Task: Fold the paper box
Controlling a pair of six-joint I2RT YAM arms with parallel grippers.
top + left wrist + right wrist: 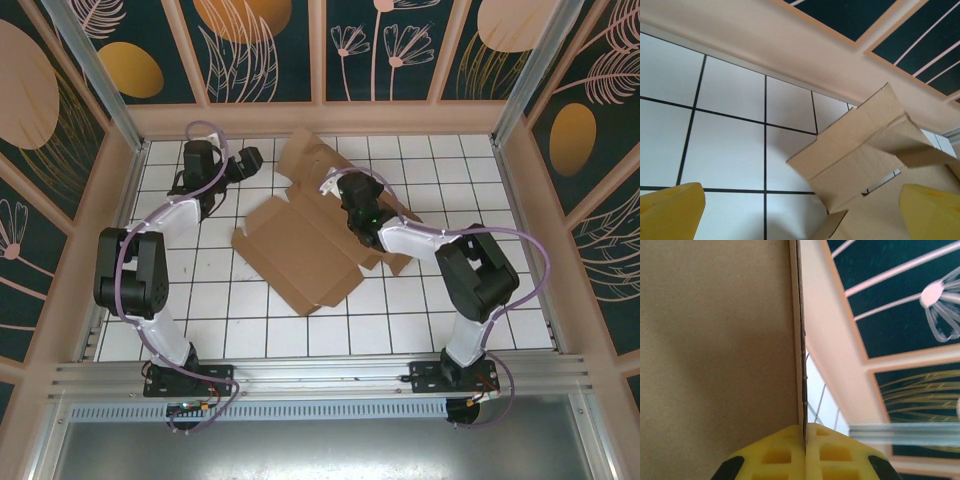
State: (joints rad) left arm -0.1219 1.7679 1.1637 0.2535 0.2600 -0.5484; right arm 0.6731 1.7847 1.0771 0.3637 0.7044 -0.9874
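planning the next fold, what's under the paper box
White tiled table shows around the paper box, which lies spread on it. The right gripper is shut on one raised flap's edge. Tiles beneath the sheet are covered.

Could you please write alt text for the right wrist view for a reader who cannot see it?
The right gripper, yellow-padded, is shut on the edge of a brown paper box panel; beside it, a peach wall and dark floral panels.

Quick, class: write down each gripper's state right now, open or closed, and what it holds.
Left gripper: open, holding nothing.
Right gripper: closed on an edge of the paper box.
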